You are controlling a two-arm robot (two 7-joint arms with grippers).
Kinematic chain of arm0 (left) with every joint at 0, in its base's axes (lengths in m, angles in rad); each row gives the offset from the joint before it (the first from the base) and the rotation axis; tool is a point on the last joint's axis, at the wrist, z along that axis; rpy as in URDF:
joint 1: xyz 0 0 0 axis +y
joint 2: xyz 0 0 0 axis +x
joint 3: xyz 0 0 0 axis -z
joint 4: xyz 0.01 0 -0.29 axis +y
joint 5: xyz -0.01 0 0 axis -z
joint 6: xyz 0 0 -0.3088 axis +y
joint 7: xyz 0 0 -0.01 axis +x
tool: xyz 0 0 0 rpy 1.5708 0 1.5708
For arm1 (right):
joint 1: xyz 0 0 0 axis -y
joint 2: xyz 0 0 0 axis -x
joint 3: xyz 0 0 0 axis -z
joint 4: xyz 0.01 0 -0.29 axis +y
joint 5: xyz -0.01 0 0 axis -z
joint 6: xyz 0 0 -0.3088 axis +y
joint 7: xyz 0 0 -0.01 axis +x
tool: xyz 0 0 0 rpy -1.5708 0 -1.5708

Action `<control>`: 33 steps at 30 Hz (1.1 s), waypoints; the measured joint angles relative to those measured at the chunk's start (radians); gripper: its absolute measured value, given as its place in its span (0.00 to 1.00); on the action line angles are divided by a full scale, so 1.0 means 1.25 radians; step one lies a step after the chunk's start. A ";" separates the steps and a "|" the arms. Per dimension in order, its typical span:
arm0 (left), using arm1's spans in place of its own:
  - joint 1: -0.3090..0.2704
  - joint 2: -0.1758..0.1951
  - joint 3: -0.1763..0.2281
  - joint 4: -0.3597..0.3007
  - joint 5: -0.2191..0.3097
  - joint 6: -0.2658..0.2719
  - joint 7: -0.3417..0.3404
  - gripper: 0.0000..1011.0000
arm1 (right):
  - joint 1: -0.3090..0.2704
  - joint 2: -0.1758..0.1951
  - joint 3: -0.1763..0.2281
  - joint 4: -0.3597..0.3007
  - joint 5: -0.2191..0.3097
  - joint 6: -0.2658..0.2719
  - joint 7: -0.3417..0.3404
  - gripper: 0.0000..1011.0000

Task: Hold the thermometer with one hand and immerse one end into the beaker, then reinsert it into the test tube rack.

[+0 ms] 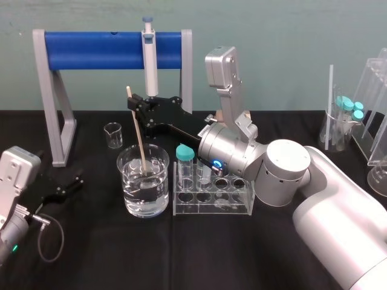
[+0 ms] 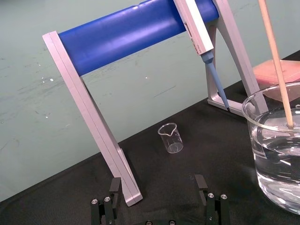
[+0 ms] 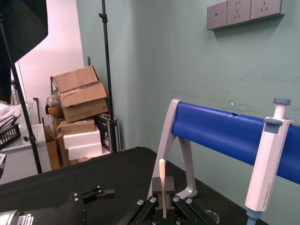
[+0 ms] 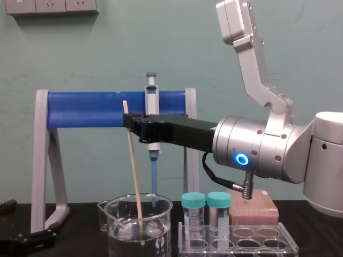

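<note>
My right gripper [image 1: 133, 104] is clamped on the thermometer [image 1: 139, 142] near its top, above the beaker [image 1: 158, 193], with the leaning rod's lower end in the beaker's water. The test tube rack [image 1: 211, 209] stands just right of the beaker, on my holding arm's side. My left gripper [image 1: 71, 183] idles spread, left of the beaker.
</note>
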 joint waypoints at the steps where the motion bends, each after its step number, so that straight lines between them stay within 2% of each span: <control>1: 0.000 0.000 0.000 0.000 0.000 0.000 0.000 0.99 | 0.000 0.000 0.000 0.000 0.000 0.000 0.000 0.04; 28: 0.000 0.000 0.000 0.000 0.000 0.000 0.000 0.99 | -0.001 0.000 0.000 0.000 0.000 0.000 -0.001 0.04; 33: 0.000 0.000 0.000 0.000 0.000 0.000 0.000 0.99 | -0.018 0.001 0.003 -0.023 -0.001 0.000 -0.009 0.04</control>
